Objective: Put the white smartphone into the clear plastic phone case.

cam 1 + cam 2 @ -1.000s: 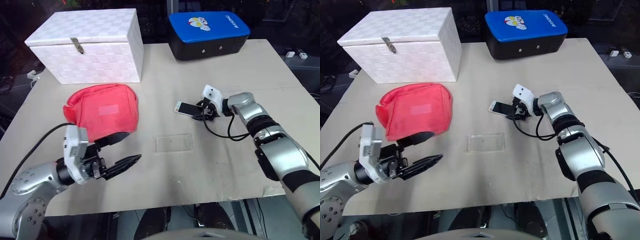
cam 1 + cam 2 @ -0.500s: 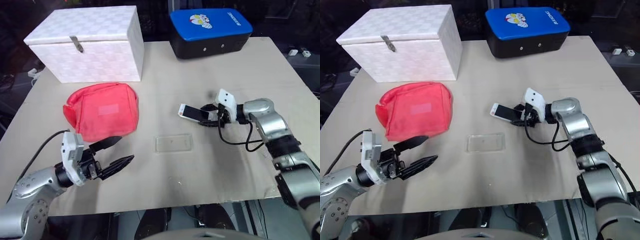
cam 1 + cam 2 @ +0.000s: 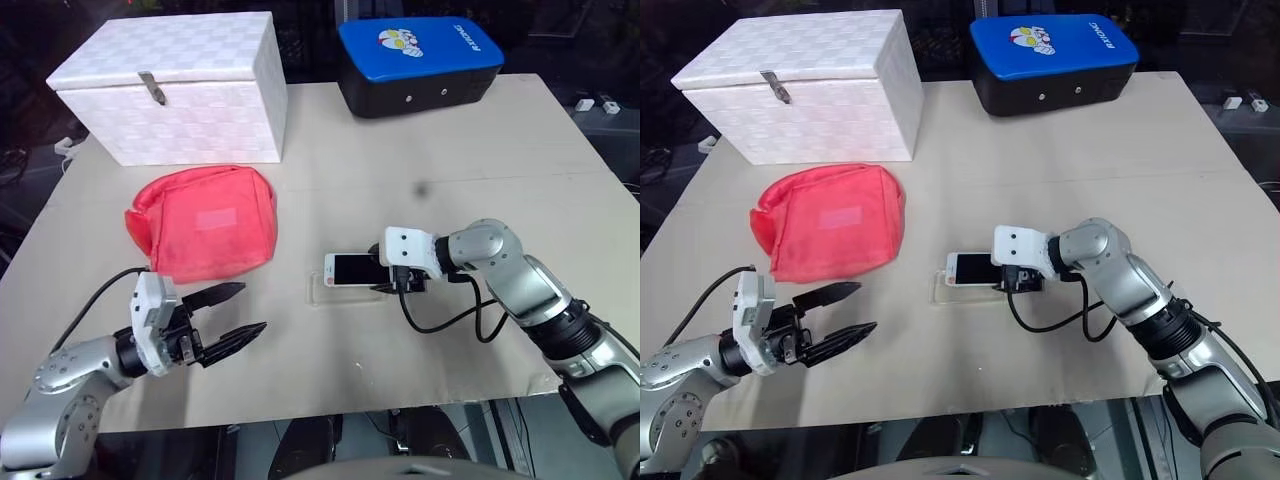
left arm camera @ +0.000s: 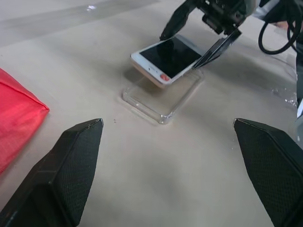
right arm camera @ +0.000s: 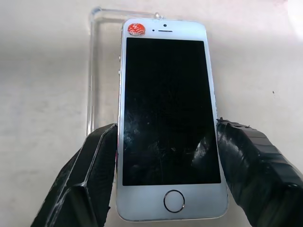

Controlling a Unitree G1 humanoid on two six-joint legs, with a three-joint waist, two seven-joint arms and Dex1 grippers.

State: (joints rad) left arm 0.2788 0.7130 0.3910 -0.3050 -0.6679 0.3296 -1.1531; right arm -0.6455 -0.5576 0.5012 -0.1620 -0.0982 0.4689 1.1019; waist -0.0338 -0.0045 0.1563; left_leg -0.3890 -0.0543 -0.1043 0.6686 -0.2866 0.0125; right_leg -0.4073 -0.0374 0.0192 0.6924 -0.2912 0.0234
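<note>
Beige table (image 3: 420, 330), white smartphone (image 5: 169, 118), dark screen, red sticker (image 5: 136, 29)

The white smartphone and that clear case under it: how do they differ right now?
The white smartphone is opaque with a dark screen; the clear plastic phone case is see-through. The smartphone is held tilted above the table between the right gripper's fingers; the case lies flat on the table, untouched. Both are rounded rectangles of similar size.
</note>
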